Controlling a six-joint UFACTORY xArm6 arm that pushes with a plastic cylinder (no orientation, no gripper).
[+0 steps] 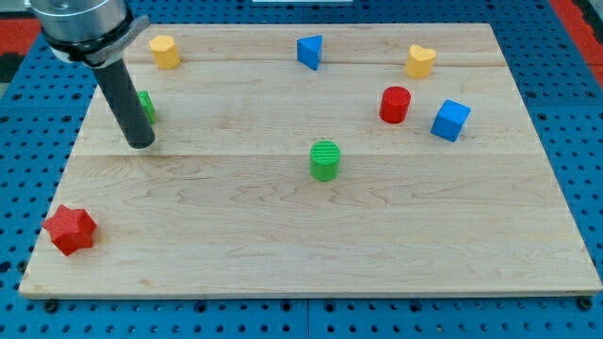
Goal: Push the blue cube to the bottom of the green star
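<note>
Wooden board (pixel 283 254): pale planks are laid flat on a blue pegboard surface (pixel 584 141); all blocks are carried on it.
Rod: a dark straight shaft is seen descending from a metal collar at 10 o'clock of the board; no jaws are fitted, so no jaw state can be told.
My tip (pixel 140 143): its end is set on the wood at 9 o'clock of the board, just at 6 o'clock of the green star, touching or nearly so; which cannot be told.
Blue cube (pixel 450 121): it is placed at 3 o'clock of the board, just beside the red cylinder, at its 4 o'clock, and well apart from the tip and the green star.
Red star (pixel 70 229): it is found at 8 o'clock, close to the board's edge, alone.
Green cylinder (pixel 325 160): it is stood upright near the board's centre, ridged on top.
Red cylinder (pixel 395 104): it is stood upright at 2 o'clock, left of both the yellow heart and the blue cube.
Blue triangle (pixel 310 51): it is noted at 12 o'clock.
Yellow heart (pixel 420 61): it is noted at 1 o'clock.
Yellow block (pixel 164 52): it is seen at 11 o'clock; its shape is not certain.
Green star (pixel 146 105): it is mostly hidden behind the rod at 10 o'clock; only a sliver is shown.
</note>
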